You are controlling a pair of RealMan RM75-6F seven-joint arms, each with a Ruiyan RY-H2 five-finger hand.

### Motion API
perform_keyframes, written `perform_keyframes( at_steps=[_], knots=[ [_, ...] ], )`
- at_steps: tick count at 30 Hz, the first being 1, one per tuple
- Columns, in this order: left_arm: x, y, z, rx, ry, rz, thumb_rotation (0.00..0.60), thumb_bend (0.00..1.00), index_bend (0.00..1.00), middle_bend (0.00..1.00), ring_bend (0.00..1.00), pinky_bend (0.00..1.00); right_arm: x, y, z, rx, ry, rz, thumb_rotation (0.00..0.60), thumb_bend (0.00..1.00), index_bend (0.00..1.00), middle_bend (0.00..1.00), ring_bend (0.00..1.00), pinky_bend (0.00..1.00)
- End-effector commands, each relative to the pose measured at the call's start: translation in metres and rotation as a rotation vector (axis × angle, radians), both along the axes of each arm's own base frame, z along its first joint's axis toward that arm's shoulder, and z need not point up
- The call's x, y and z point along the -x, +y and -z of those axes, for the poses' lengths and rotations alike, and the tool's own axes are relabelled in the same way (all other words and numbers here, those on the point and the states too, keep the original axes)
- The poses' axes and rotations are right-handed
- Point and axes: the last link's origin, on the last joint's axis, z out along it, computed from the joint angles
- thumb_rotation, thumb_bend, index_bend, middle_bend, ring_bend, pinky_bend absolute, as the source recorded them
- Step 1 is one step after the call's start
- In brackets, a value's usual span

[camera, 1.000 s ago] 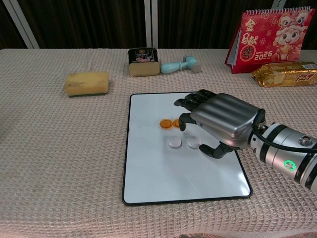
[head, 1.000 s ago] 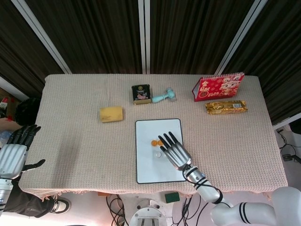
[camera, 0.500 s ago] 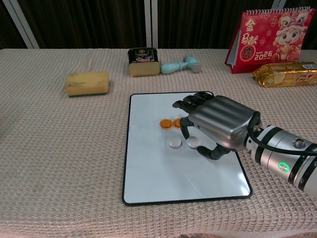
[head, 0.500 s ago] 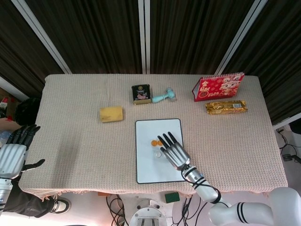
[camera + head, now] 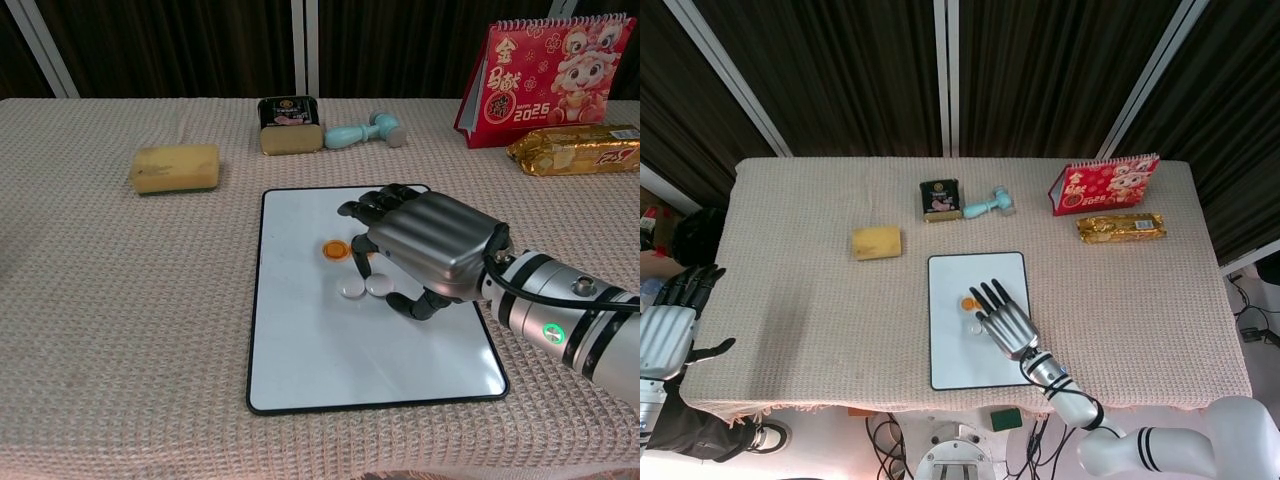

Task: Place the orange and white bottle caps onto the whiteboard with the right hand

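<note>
The whiteboard (image 5: 300, 350) (image 5: 952, 360) lies flat at mid-table. On it I see one orange cap (image 5: 335, 249) (image 5: 966, 303) and two white caps (image 5: 350, 288) (image 5: 378, 285) side by side, nearly touching. My right hand (image 5: 425, 245) (image 5: 1002, 318) hovers palm down over the board's right half, fingers spread and bent down, holding nothing. Its fingertips (image 5: 362, 243) cover the spot just right of the orange cap, and its thumb sits beside the right white cap. My left hand (image 5: 668, 325) hangs open off the table's left edge.
Behind the board are a yellow sponge (image 5: 174, 167), a dark tin (image 5: 290, 124) and a teal tool (image 5: 364, 131). A red calendar (image 5: 548, 70) and a gold packet (image 5: 575, 148) stand at the back right.
My right hand has slid left across the board and now hides the second orange cap. The right white cap has shifted left, closer to the other one. The left hand has not moved.
</note>
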Motion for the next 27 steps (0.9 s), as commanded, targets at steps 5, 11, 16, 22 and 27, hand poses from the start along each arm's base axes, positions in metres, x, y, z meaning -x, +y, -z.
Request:
perform_keyframes(
  at_steps=[5, 11, 16, 22, 27],
  knots=[
    [0.001, 0.000, 0.000, 0.001, -0.002, -0.001, 0.579, 0.09, 0.09, 0.07, 0.00, 0.11, 0.000, 0.000, 0.002, -0.002, 0.005, 0.002, 0.600, 0.37, 0.44, 0.01, 0.00, 0.00],
    [0.000, 0.000, -0.001, 0.000, -0.002, 0.000, 0.575, 0.09, 0.09, 0.07, 0.00, 0.11, 0.000, 0.000, 0.000, -0.011, 0.011, -0.005, 0.600, 0.36, 0.30, 0.01, 0.00, 0.00],
    [0.000, 0.000, -0.001, -0.001, -0.002, 0.001, 0.575, 0.09, 0.09, 0.07, 0.00, 0.11, 0.000, 0.000, -0.004, -0.012, 0.005, -0.008, 0.600, 0.33, 0.03, 0.00, 0.00, 0.00],
    [-0.001, -0.001, 0.000, 0.000, 0.001, 0.004, 0.576, 0.09, 0.09, 0.07, 0.00, 0.11, -0.001, 0.003, -0.012, -0.006, -0.021, -0.017, 0.600, 0.33, 0.00, 0.00, 0.00, 0.00],
    [-0.001, -0.001, 0.000, 0.000, 0.000, 0.008, 0.575, 0.09, 0.09, 0.07, 0.00, 0.11, 0.006, 0.016, -0.049, 0.044, -0.109, -0.031, 0.600, 0.32, 0.00, 0.00, 0.00, 0.00]
  ],
)
